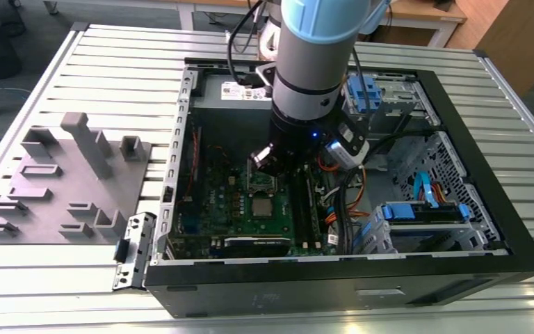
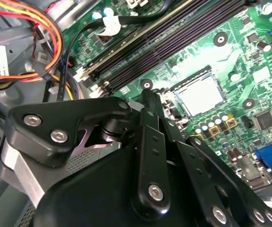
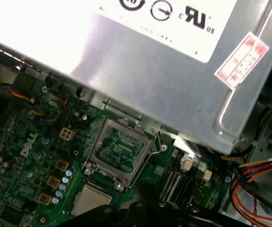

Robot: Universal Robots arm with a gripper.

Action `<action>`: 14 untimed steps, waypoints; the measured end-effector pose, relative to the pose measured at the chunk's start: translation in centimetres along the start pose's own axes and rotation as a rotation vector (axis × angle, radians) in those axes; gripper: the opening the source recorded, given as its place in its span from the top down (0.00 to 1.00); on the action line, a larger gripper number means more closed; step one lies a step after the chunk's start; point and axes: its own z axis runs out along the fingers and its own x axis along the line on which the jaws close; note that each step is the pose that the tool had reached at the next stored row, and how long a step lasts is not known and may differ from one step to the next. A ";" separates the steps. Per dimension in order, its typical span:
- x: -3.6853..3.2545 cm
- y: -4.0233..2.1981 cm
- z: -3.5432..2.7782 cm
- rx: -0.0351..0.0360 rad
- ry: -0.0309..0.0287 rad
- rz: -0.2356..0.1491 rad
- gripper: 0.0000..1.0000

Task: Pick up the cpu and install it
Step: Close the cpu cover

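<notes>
Slatted metal desk, seen from the exterior view: a grey moulded tray sits by the desk's edge on the exterior view's left. An open computer case takes up the middle of the desk.

Inside the case, on the green board, the cpu lies flat and free of any grip. It is just beside the silver metal frame, and both wrist views show it as a pale square within a dark surround.

The arm reaches down into the case, with its hand poised over the frame and close above the board. It carries nothing visible, and the hand is shut.

Toward the exterior view's right, orange cables run close by the wrist, ahead of the blue drive brackets.

The likely hazards are a descent landing off-centre, which could tilt or skid the thin chip. The hand might also catch on the neighbouring frame, or the wrist might snag the nearby cables as it turns.
</notes>
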 end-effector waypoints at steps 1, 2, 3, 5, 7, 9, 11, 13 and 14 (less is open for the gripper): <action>-0.07 0.11 0.01 0.0000 0.0001 -0.002 0.89; -0.14 0.22 0.03 0.0000 0.0001 -0.003 0.89; -0.20 0.35 0.04 -0.0001 0.0002 -0.005 0.89; -0.33 0.60 0.09 -0.0001 0.0002 -0.007 0.89; -0.42 0.80 0.14 -0.0002 0.0002 -0.009 0.89; -0.53 1.01 0.19 -0.0003 0.0002 -0.010 0.89; -0.63 1.23 0.25 -0.0004 0.0002 -0.012 0.89; -0.72 1.42 0.34 -0.0004 0.0002 -0.013 0.89; -0.76 1.48 0.41 -0.0004 0.0002 -0.013 0.89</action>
